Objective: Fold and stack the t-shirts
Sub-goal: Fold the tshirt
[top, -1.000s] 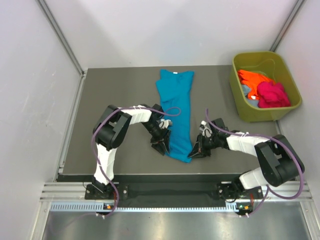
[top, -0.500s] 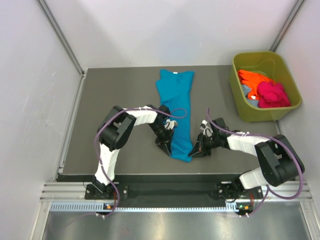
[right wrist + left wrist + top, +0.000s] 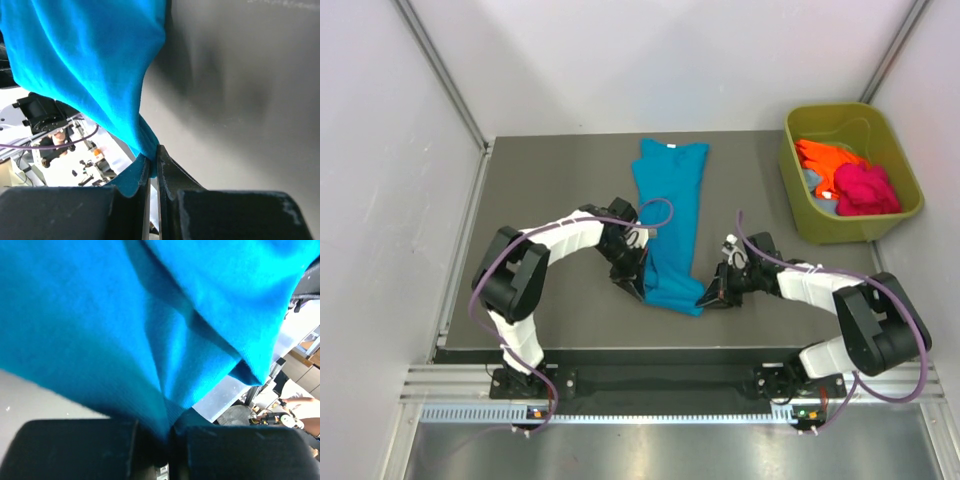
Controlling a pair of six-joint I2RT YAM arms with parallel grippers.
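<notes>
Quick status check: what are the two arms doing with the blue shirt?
Left fingers shut on blue shirt, near edge. Right fingers shut on same edge. Nothing blocking; green tub stands apart, far right.

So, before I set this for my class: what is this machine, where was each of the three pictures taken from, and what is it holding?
The machine is a two-armed robot bolted at the near edge of a dark table. The wide picture comes from a fixed camera above and behind the arms. The two close-ups come from a small camera on each wrist, looking along that arm's own fingers. A blue t-shirt lies lengthwise on the table. The left gripper and the right gripper are each shut on its near end, one at each corner. The close-ups show the cloth pinched in the closed black jaws. At the far right stands a green tub with an orange shirt and a pink shirt inside.
</notes>
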